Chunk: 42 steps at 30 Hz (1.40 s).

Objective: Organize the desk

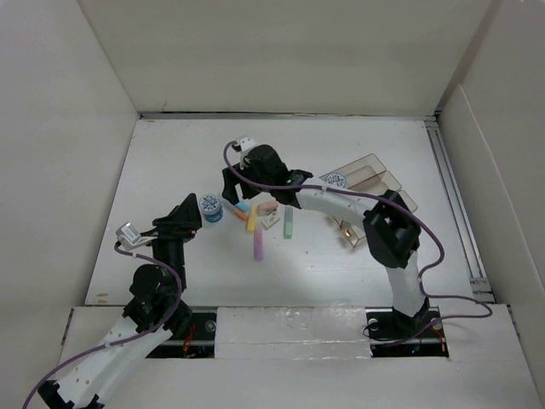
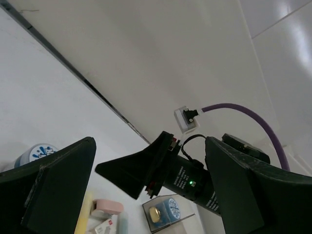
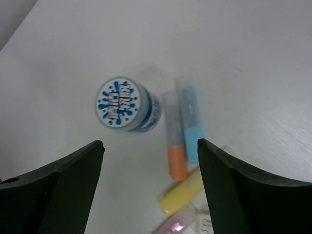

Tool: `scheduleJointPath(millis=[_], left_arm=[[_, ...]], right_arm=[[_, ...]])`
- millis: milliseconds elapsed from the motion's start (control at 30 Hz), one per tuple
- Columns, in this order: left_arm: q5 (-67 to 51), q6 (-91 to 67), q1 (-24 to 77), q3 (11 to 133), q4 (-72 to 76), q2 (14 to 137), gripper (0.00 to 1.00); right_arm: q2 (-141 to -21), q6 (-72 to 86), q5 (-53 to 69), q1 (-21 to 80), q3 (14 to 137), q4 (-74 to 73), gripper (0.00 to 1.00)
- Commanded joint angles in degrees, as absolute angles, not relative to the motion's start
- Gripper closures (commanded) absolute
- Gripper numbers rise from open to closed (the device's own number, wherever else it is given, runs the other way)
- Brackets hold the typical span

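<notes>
The desk [image 1: 170, 162] lies flat under both arms, walled on three sides, its longer span running side to side in the top view. The right arm [image 1: 341, 203] reaches across to left of middle. Its hand [image 1: 232, 189] points down with fingers spread wide, holding nothing, above a blue-and-white tub [image 3: 127, 103] and some highlighters [image 3: 189, 119]. The left hand [image 1: 192, 209], tilted upward toward the far wall, is also wide open and empty, just beside the tub.

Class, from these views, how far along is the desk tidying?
Done: one patterned tub seems to sit in the clear tray. In hand: nothing; the right claw and left claw are open, empty. Left: the blue tub and markers lie loose on the desk.
</notes>
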<state>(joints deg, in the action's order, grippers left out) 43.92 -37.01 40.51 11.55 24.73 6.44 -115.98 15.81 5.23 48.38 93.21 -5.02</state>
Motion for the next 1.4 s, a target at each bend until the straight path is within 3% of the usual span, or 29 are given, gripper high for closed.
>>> scheduleJointPath(millis=[0, 300, 633, 933, 1033, 1100, 1167, 1367], left_arm=[[47.2, -37.7, 40.9, 15.4, 23.0, 9.1, 0.09], [52.2, -38.1, 42.5, 12.0, 23.0, -2.8, 0.03], [51.9, -37.8, 42.5, 13.6, 21.5, -1.2, 0.02], [51.5, -37.5, 42.5, 12.7, 22.1, -3.3, 0.02], [51.2, -37.5, 42.5, 12.9, 22.1, -3.1, 0.02], [51.2, -37.4, 42.5, 13.0, 22.1, -2.5, 0.02], [50.6, -37.4, 42.5, 13.1, 22.1, -2.8, 0.02], [50.5, -37.1, 42.5, 13.2, 22.2, -2.3, 0.02]], right_arm=[[-119.4, 13.8, 7.0, 50.8, 100.5, -7.3, 0.16], [-128.7, 13.1, 7.9, 54.5, 107.9, -9.4, 0.11], [-136.0, 13.6, 3.1, 55.0, 117.2, -14.0, 0.07], [-138.3, 15.7, 2.6, 56.1, 120.8, -12.1, 0.11], [-139.1, 15.7, 2.5, 56.1, 121.5, -13.2, 0.16], [-138.8, 16.2, 2.9, 56.1, 120.3, -12.1, 0.24], [-137.4, 16.9, 3.5, 56.1, 118.8, -10.3, 0.44], [-135.4, 16.9, 2.8, 56.1, 118.5, -9.9, 0.44]])
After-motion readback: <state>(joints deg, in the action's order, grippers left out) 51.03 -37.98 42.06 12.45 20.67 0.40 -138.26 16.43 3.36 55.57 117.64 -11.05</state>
